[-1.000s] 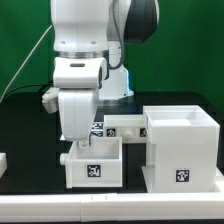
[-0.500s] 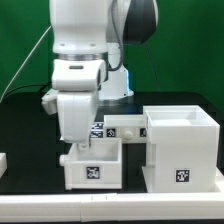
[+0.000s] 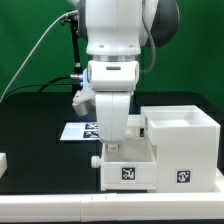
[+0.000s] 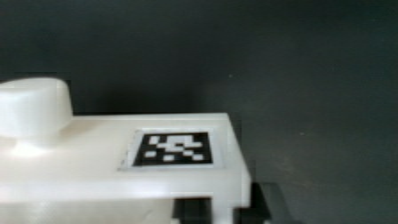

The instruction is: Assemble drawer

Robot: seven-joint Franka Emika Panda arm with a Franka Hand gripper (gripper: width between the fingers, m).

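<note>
- Gripper (image 3: 114, 144) reached down into the small white open-topped plastic drawer box (image 3: 128, 168), at lower centre of the exterior view.
- Wrist view: two dark fingers (image 4: 269, 203) stood close together on either side of a thin white wall of the drawer box (image 4: 107, 170). Read as pinching that wall, with little gap left.
- Same view: a black-and-white square marker tag (image 4: 175, 148) sat on the white surface, and a white round knob (image 4: 36, 108) rose just beside it.
- Exterior view: the knob (image 3: 97, 160) stuck out from the box's left end.
- Arm pose: white Franka arm (image 3: 112, 45) stood upright at frame centre, its wrist pointing straight down and its hand vertical above the box.
- Large white square plastic drawer case (image 3: 185, 150) sat at lower right on the black table (image 3: 30, 120).
- The drawer box's right end overlapped the case's left edge in the picture. Could not tell whether it had entered the case or stood in front of it.
- Marker board (image 3: 78, 130) lay flat behind the box, left of centre.
- Change over the last second: arm and drawer box had both shifted toward the exterior view's right. The box had been at lower left of centre, apart from the case's front face, and that gap had closed. More of the marker board was uncovered, and the drawer case had moved only slightly.
</note>
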